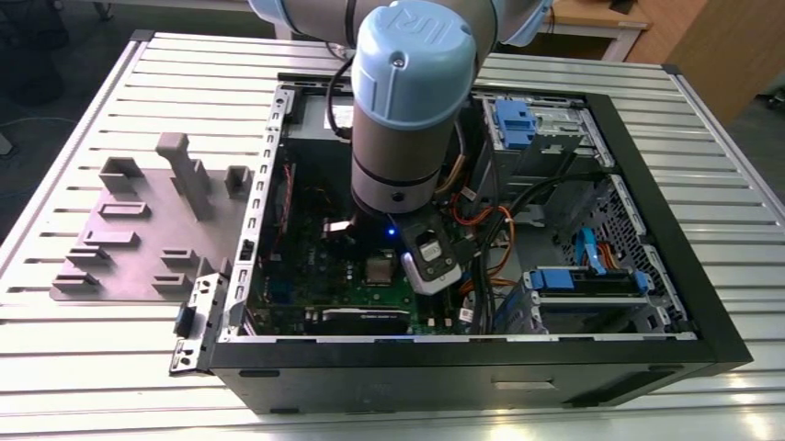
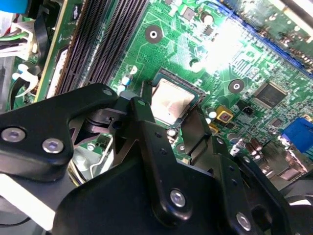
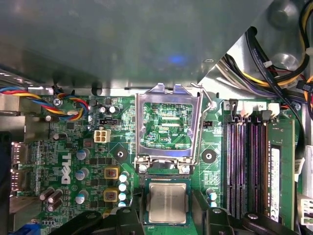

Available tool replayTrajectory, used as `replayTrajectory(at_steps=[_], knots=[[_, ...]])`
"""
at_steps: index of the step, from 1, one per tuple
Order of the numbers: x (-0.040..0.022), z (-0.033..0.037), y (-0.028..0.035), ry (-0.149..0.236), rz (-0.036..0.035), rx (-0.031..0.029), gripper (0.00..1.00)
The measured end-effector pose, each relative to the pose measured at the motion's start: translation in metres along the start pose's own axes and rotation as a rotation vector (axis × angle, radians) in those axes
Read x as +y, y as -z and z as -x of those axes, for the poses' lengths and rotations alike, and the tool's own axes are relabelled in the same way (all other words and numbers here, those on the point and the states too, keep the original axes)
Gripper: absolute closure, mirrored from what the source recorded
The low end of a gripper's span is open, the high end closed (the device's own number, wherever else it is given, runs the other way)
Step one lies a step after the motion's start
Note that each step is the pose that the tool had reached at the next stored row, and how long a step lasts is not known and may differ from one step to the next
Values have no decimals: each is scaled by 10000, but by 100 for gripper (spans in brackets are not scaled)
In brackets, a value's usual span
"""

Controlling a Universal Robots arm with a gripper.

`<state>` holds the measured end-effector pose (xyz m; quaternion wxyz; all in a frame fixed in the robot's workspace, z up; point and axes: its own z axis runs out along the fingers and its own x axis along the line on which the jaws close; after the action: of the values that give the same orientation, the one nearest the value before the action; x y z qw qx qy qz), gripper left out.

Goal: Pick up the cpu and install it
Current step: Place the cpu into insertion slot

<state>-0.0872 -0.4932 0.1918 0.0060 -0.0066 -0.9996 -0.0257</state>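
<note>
Nearest, in the second wrist view: the gripper (image 2: pixel 171 120), black links and screw heads crowding the foreground, set straight over the cpu (image 2: pixel 171 100). I read that as a plumb approach, so a thin chip goes down flat rather than cocked on the contacts.

The cpu showed a silvery top and a pale edge. It lay square inside the dark rim of the socket (image 3: pixel 166 179), level with the board. In the first wrist view it sat between the gripper's two black links. Whether the fingers pinched its edges or stood just clear, I could not tell.

Next out, the socket frame (image 3: pixel 140 127) stood hinged open, away from the cpu, with the lever wire (image 3: pixel 201 132) alongside. That left the socket free from above. I judged seating done or nearly so, clamping not yet.

Memory slots (image 3: pixel 244 166) ran beside the socket on the green motherboard (image 3: pixel 127 117).

Farther, in the exterior view, the arm (image 1: pixel 411 101) reached down into the computer case (image 1: pixel 676 230). The case lay on its side, board facing up, presumably for that vertical reach. It sat on the slatted bench (image 1: pixel 123 367), with a grey fixture plate (image 1: pixel 135 239) beside it on the exterior view's left.
</note>
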Motion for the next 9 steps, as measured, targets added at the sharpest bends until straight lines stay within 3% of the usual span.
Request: replayTrajectory(at_steps=[8, 9], knots=[[0, 0, -3, -50, 2, -3, 47], [0, 0, -2, -51, 2, -3, 42]])
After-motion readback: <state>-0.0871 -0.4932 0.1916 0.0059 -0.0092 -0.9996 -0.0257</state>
